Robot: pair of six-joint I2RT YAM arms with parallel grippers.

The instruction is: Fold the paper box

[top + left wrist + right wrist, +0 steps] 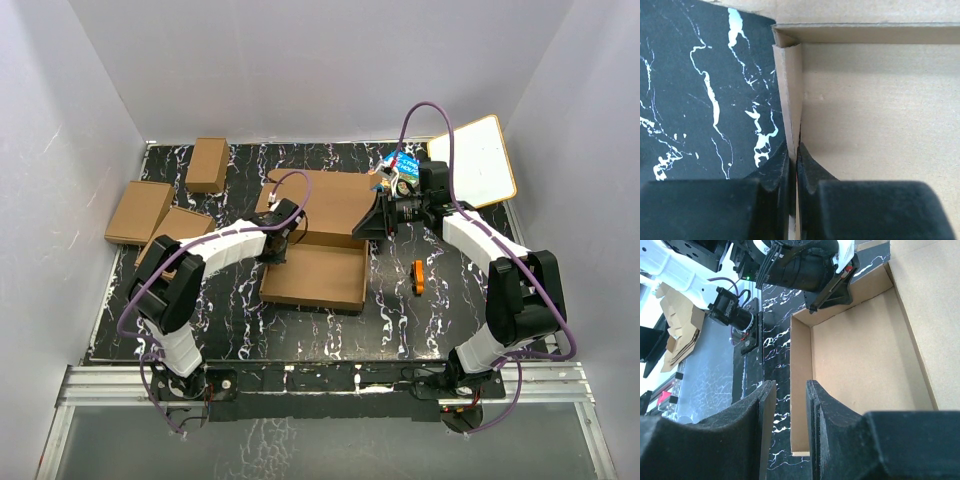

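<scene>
The paper box (315, 275) lies in the middle of the table as a shallow brown tray with its lid panel (320, 205) standing open behind it. My left gripper (275, 245) is at the tray's left wall. In the left wrist view my left gripper (795, 147) is shut on that upright wall flap (789, 95), next to the tray floor (875, 115). My right gripper (376, 225) is at the tray's right side. In the right wrist view it (790, 385) is open, with the tray's side wall (801, 405) in line with the gap. The left gripper (805, 265) shows at the far wall.
Three smaller folded brown boxes (208, 163) (138, 211) (178, 222) lie at the left. A blue book (400, 163) and a white board (475, 160) are at the back right. A small orange object (419, 277) lies right of the tray.
</scene>
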